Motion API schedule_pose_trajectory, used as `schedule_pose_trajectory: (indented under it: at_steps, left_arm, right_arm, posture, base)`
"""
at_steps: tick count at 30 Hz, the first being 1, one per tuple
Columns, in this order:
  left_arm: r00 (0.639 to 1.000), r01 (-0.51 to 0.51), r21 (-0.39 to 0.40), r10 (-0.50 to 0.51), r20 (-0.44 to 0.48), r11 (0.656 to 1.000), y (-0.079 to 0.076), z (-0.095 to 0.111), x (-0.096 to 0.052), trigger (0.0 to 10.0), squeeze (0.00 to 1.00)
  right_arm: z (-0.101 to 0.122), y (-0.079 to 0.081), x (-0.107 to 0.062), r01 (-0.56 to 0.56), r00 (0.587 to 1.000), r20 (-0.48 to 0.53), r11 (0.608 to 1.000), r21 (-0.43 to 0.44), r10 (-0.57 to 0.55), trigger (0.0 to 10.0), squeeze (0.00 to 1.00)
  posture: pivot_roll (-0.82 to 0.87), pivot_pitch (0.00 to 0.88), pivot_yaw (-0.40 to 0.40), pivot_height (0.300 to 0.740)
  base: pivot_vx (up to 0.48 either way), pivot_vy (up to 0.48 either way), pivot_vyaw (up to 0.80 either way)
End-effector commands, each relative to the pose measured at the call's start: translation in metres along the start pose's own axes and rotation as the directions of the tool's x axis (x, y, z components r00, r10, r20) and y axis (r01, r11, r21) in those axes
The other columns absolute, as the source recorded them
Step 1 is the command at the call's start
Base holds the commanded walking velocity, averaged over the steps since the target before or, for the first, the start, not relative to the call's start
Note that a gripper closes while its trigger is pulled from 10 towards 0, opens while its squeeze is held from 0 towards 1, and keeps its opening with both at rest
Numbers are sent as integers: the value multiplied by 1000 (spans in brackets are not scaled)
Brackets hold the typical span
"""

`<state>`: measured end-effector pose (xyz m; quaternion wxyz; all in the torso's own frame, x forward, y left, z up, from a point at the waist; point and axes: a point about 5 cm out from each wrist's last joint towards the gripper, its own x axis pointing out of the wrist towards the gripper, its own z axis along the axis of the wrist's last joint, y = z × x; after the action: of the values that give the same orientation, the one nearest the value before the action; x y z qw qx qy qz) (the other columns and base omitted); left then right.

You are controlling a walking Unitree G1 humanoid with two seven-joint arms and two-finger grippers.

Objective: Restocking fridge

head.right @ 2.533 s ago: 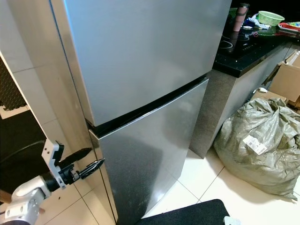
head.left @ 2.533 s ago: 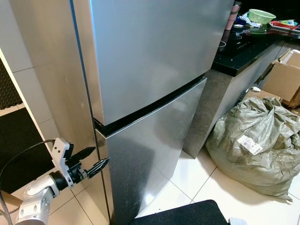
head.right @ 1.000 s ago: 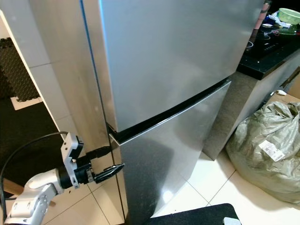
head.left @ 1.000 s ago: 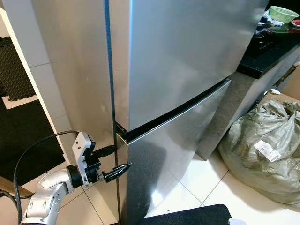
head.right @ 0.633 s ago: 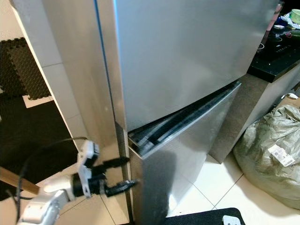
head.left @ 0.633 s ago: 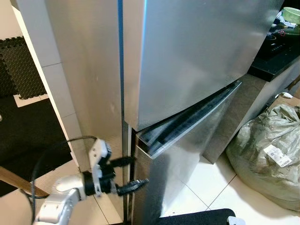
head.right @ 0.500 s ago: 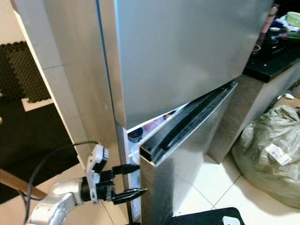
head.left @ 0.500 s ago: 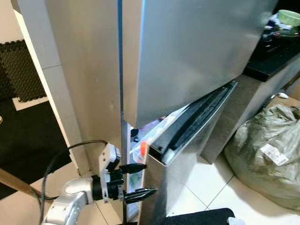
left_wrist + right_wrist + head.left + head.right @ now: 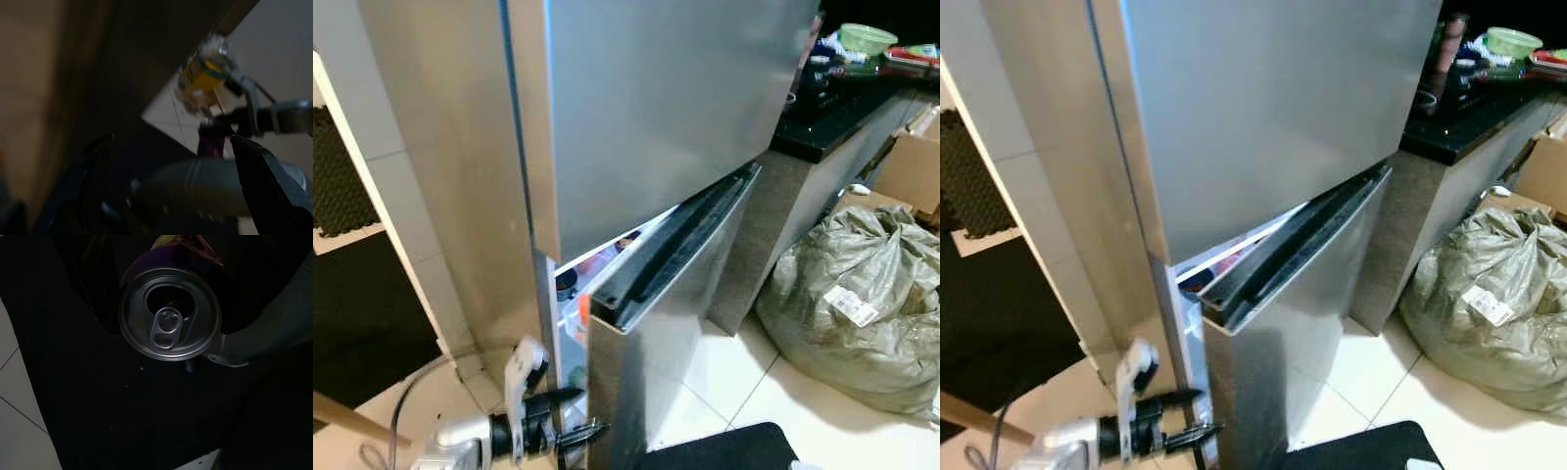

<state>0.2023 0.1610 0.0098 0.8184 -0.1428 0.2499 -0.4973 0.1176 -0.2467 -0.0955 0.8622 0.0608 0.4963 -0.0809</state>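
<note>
Lower fridge door (image 9: 666, 294) ajar, swung partway out beneath the shut upper door (image 9: 656, 108), with bright packages glimpsed in the gap. Left claw (image 9: 576, 413) low at the door's free edge, fingers spread and pointing into the opening, gripping nothing. To do this step well: hook one finger behind the door edge and sweep outward in the door's arc, not straight back, keeping the wrist level so the finger does not slip off the smooth steel; widen the gap enough for the other arm to pass. Left arm stretched forward near the floor (image 9: 724, 372), forearm roughly level, cable trailing behind. Right claw (image 9: 168, 318) seen in its wrist view closed around a can (image 9: 170, 313), pull-tab top facing the camera, held over a dark mat. Sack (image 9: 852, 304) beside the surface (image 9: 842, 98), well apart from the door.
</note>
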Motion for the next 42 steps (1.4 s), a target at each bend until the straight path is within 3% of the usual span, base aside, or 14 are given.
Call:
schedule_pose_trajectory:
  at_steps: [1,2,4,8,11,13,16,20,22,24,26,28,31,42]
  left_arm:
    - [999,-13,-95,10,-34,995,-2,-24,-5,10000,0]
    - [999,-13,-95,10,-34,995,-2,-24,-5,10000,0]
    - [999,-12,-221,3,-41,975,-9,-50,-11,10000,0]
    - [999,-21,-270,9,-43,963,-12,-61,-13,10000,0]
    - [994,-106,-363,85,-75,926,-13,-86,-18,10000,0]
    - [955,-295,-442,260,-139,847,-9,-111,-26,10000,0]
    - [930,-366,-464,326,-168,807,-8,-120,-29,10000,0]
    - [764,-629,-520,581,-279,578,-2,-141,-46,10000,0]
    - [727,-664,-537,617,-301,520,-3,-146,-50,10000,0]
    - [724,-665,-541,620,-302,514,-3,-147,-51,10000,0]
    - [681,-715,-515,639,-357,473,-7,-155,-51,10000,0]
    - [681,-715,-515,639,-357,473,-7,-155,-51,10000,0]
    - [637,-757,-483,663,-394,440,-7,-157,-46,10000,0]
    - [636,-757,-470,675,-374,453,2,-146,-31,10000,0]
  right_arm:
    - [0,1,0,-2,1000,-5,1000,-2,2,10000,0]
    - [0,1,0,-2,1000,-5,1000,-2,2,10000,0]
    - [0,1,0,-3,1000,-6,1000,-4,3,10000,0]
    - [0,1,0,-3,1000,-6,1000,-5,3,10000,0]
    - [1,1,1,-4,1000,-6,1000,-7,4,10000,0]
    - [2,1,1,-2,1000,-5,1000,-8,2,10000,0]
    - [2,1,1,-1,1000,-6,1000,-9,1,10000,0]
    - [2,1,1,4,1000,-10,1000,-7,-4,10000,0]
    - [2,1,1,5,1000,-10,1000,-6,-5,10000,0]
    - [2,1,1,5,1000,-10,1000,-6,-6,10000,0]
    - [2,1,1,6,1000,-10,1000,-4,-6,10000,0]
    - [2,1,1,6,1000,-10,1000,-4,-6,10000,0]
    - [2,1,1,7,1000,-9,1000,-2,-7,10000,0]
    - [4,1,2,6,1000,-4,1000,-3,-6,10000,0]
  posture:
    - [-49,0,-34,740]
    - [-49,0,-34,740]
    - [-46,0,-36,740]
    - [-44,0,-37,740]
    - [-45,0,-38,740]
    - [-46,0,-40,740]
    - [-46,0,-40,740]
    - [-51,0,-41,740]
    - [-52,0,-41,740]
    - [-52,0,-41,740]
    - [-55,0,-38,740]
    - [-55,0,-38,740]
    - [-54,0,-40,740]
    - [-60,0,-40,740]
  base:
    - [0,0,0]
    - [0,0,0]
    - [0,0,0]
    - [0,0,0]
    - [0,0,0]
    - [0,0,0]
    - [0,0,0]
    - [0,0,0]
    - [0,0,0]
    - [0,0,0]
    - [0,0,0]
    - [0,0,0]
    - [-320,0,0]
    - [-382,0,0]
